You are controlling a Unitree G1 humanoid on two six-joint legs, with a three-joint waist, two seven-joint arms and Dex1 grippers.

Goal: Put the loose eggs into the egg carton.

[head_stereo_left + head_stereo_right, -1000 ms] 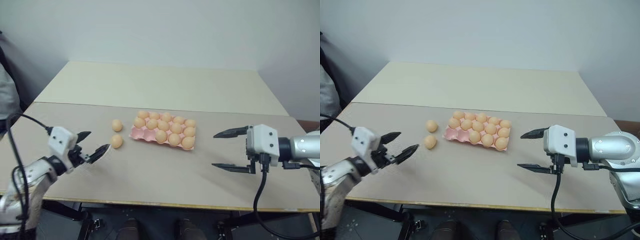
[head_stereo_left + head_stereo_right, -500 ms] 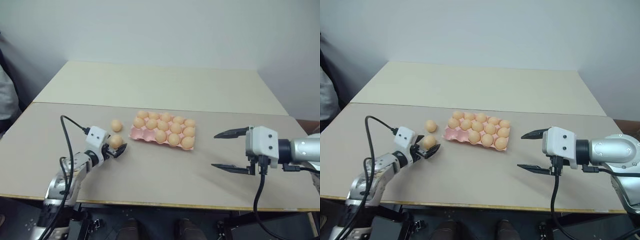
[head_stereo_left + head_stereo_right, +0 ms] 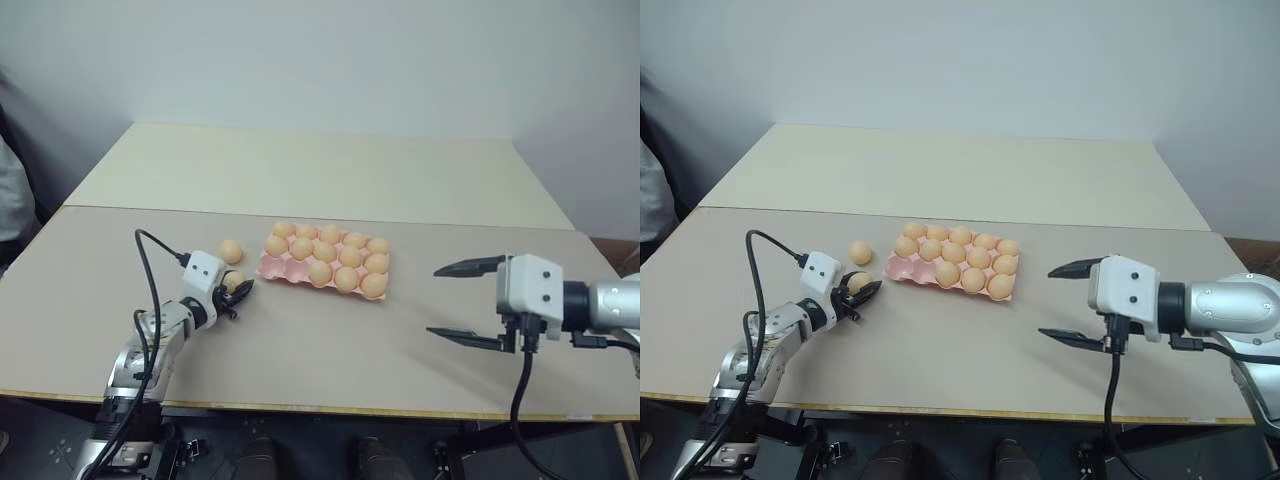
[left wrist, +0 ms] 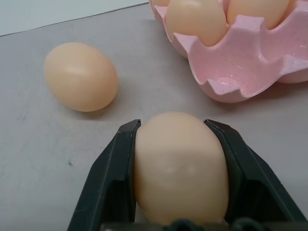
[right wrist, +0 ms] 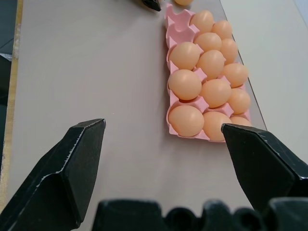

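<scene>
The loose eggs numbered two, both on the table (image 3: 300, 330) on the robot's left of the egg carton (image 3: 325, 262). The nearer egg (image 4: 180, 166) sat clamped between the two black fingers of the left gripper (image 4: 179, 173), low on the tabletop by the look of it, though whether it was resting on the surface or just clear of it could not be told. The fingers met it on its rounded flanks, so it could have squirted forward out of the jaws if the squeeze tightened or the wrist tipped; too hard a pinch could have cracked it.

Just beyond lay the second egg (image 4: 81, 76), apart from the gripper but close enough for a careless swing to set it rolling.

Past that, the carton's near corner cup (image 4: 231, 72) stood empty, with eggs filling the cups behind. A low carry could have caught the scalloped rim and shoved the light carton.

Well apart on the right, the right gripper (image 3: 470, 303) hung with jaws spread wide, holding nothing.
</scene>
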